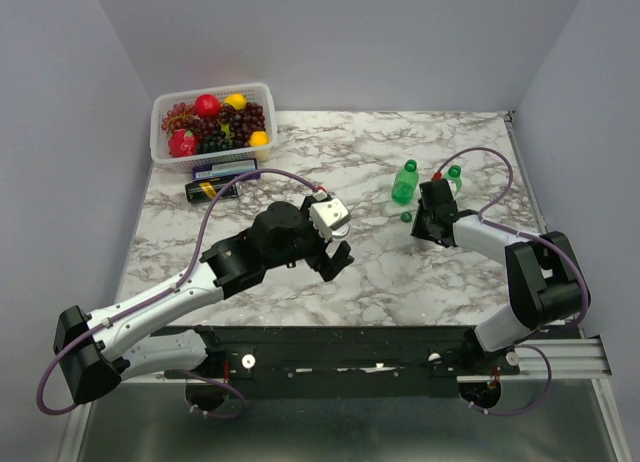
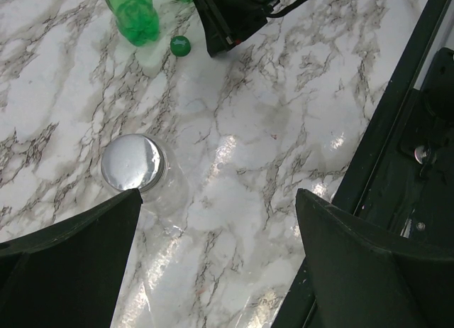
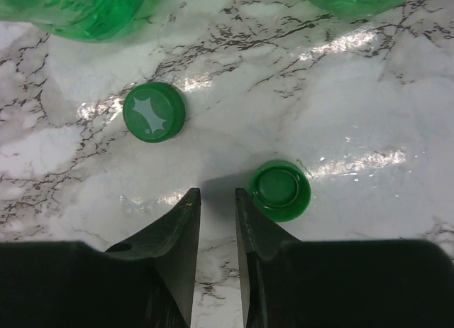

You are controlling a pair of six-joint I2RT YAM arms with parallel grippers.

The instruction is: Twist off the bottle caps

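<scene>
A squat clear bottle with a silvery-grey cap (image 2: 133,161) stands just beside my left gripper's left fingertip, outside the jaws; it also shows in the top view (image 1: 330,219). My left gripper (image 2: 218,197) (image 1: 335,254) is wide open and empty. Two loose green caps lie on the table: one top-up with a white mark (image 3: 154,112) and one upside down (image 3: 279,190) beside the right finger. My right gripper (image 3: 216,193) (image 1: 428,222) is slightly open and holds nothing. Two green bottles (image 1: 404,185) (image 1: 455,178) stand just beyond it.
A white basket (image 1: 160,147) of fruit stands at the back left, with a blue box (image 1: 225,167) and a dark can with a yellow label (image 1: 215,189) in front of it. A black rail (image 1: 330,347) runs along the near edge. Grey walls close in both sides.
</scene>
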